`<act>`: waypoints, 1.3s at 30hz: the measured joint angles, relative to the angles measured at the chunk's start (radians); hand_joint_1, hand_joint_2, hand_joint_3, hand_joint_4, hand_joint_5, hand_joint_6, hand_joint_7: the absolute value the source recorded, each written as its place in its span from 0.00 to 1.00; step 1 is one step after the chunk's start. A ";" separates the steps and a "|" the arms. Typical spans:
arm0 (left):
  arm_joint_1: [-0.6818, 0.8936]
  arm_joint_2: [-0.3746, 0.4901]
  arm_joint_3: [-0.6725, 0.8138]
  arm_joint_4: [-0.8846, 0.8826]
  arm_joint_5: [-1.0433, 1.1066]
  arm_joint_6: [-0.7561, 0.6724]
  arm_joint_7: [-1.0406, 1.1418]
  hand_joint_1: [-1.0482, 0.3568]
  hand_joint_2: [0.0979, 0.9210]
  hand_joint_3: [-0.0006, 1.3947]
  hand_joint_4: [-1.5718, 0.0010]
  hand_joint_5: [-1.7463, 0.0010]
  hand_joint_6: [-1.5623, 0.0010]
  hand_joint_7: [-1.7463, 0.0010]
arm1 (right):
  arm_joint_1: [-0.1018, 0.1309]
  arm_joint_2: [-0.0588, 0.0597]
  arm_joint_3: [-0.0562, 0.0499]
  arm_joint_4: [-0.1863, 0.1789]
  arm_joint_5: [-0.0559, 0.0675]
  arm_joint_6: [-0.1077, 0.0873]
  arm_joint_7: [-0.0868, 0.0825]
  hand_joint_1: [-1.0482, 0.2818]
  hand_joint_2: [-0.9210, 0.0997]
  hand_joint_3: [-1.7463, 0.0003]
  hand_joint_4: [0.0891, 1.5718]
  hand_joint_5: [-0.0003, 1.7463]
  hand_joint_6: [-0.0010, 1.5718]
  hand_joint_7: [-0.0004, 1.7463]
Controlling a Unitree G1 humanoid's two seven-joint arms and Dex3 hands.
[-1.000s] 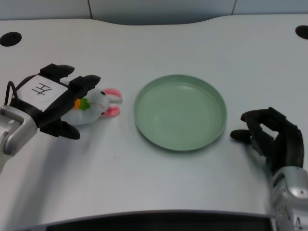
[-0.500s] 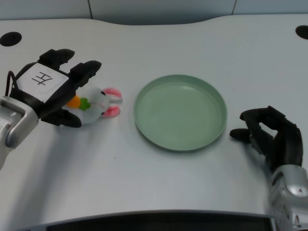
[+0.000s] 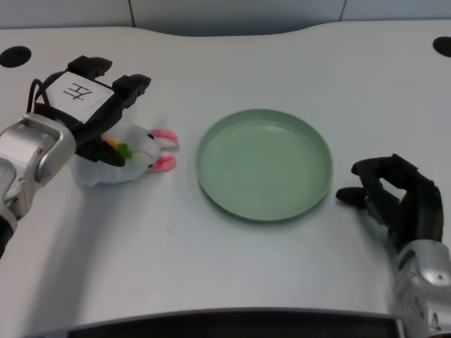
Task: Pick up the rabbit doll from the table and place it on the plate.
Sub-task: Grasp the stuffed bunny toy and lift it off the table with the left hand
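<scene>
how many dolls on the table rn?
1. The rabbit doll lies left of the plate, partly under the left hand. Nothing else doll-like shows.

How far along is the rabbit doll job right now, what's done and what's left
Nothing is finished: the green plate holds nothing, and the rabbit doll lies on the white table, left of the plate and apart from it. In hand: the left hand is over the doll's body, fingers spread, and a grip isn't visible. Left: grasp the doll, lift it, carry it right and set it on the plate.
</scene>
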 measured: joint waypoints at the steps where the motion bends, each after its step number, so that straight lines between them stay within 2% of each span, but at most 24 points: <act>1: -0.016 -0.005 -0.008 0.028 -0.003 -0.003 -0.007 0.11 0.98 0.00 0.96 0.97 0.92 1.00 | 0.000 0.000 0.000 0.000 0.000 0.000 0.000 0.21 0.00 0.93 0.52 0.50 0.54 0.67; 10: -0.095 -0.068 -0.055 0.237 -0.044 -0.017 -0.038 0.08 0.97 0.00 0.94 0.96 0.93 1.00 | 0.020 -0.001 0.002 -0.029 -0.001 0.000 0.006 0.20 0.00 0.92 0.52 0.50 0.54 0.67; 15: -0.128 -0.103 -0.088 0.336 -0.059 -0.019 -0.053 0.06 0.99 0.00 0.99 0.99 0.97 1.00 | 0.032 -0.002 0.000 -0.049 0.004 0.012 0.007 0.21 0.00 0.93 0.52 0.50 0.55 0.67; 19: -0.157 -0.132 -0.103 0.393 -0.074 -0.018 -0.070 0.03 0.97 0.00 1.00 1.00 0.97 1.00 | 0.042 -0.002 0.000 -0.070 0.003 0.015 0.008 0.22 0.00 0.92 0.51 0.50 0.53 0.67; 25: -0.182 -0.165 -0.123 0.436 -0.089 0.003 -0.116 0.04 0.93 0.00 0.99 0.99 0.97 1.00 | 0.050 -0.004 -0.001 -0.071 0.003 0.015 0.016 0.21 0.00 0.92 0.52 0.50 0.53 0.68; 28: -0.189 -0.171 -0.128 0.450 -0.098 0.001 -0.116 0.06 0.90 0.00 0.95 0.98 0.95 0.99 | 0.050 -0.005 -0.001 -0.072 0.003 0.015 0.016 0.22 0.00 0.92 0.52 0.51 0.53 0.68; 30: -0.190 -0.174 -0.130 0.458 -0.099 -0.007 -0.098 0.09 0.86 0.00 0.87 0.94 0.91 0.97 | 0.051 -0.006 -0.002 -0.073 0.003 0.015 0.015 0.22 0.00 0.92 0.51 0.51 0.53 0.68; 32: -0.190 -0.175 -0.132 0.466 -0.100 -0.015 -0.080 0.09 0.86 0.00 0.86 0.94 0.90 0.97 | 0.051 -0.006 -0.002 -0.073 0.003 0.015 0.015 0.22 0.00 0.92 0.51 0.51 0.53 0.68; 36: -0.191 -0.191 -0.132 0.484 -0.108 -0.015 -0.056 0.24 0.83 0.00 0.78 0.91 0.79 0.96 | 0.055 -0.009 -0.003 -0.078 0.004 0.014 0.020 0.22 0.00 0.91 0.51 0.51 0.52 0.68; 39: -0.191 -0.199 -0.131 0.500 -0.121 -0.014 -0.052 0.30 0.81 0.00 0.75 0.91 0.72 0.96 | 0.061 -0.009 -0.004 -0.080 0.005 0.010 0.027 0.21 0.00 0.91 0.51 0.52 0.52 0.68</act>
